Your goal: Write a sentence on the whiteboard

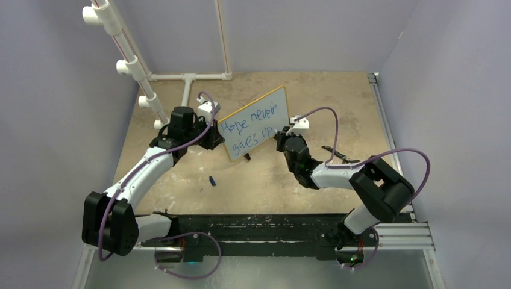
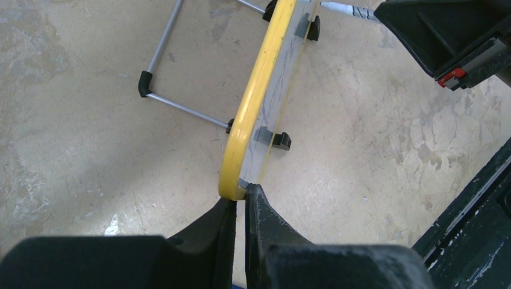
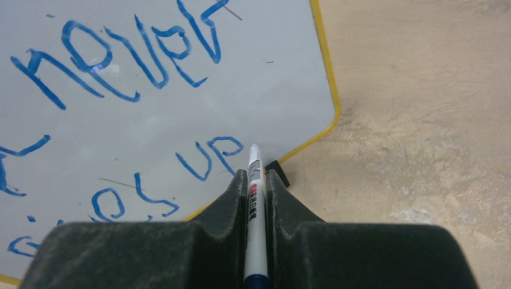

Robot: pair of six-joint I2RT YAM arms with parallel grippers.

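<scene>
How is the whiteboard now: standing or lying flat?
Standing. The whiteboard is on edge, its black feet on the table, a wire stand behind it, and the left gripper is shut on its corner.

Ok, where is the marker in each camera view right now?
Top view: too small to make out; the right hand gripping it is at the whiteboard's lower right corner.
Left wrist: the marker is at the top edge, right of the board.
Right wrist: bottom centre, clamped between the fingers, tip toward the board.
Shared landmark: the board's yellow frame.
</scene>
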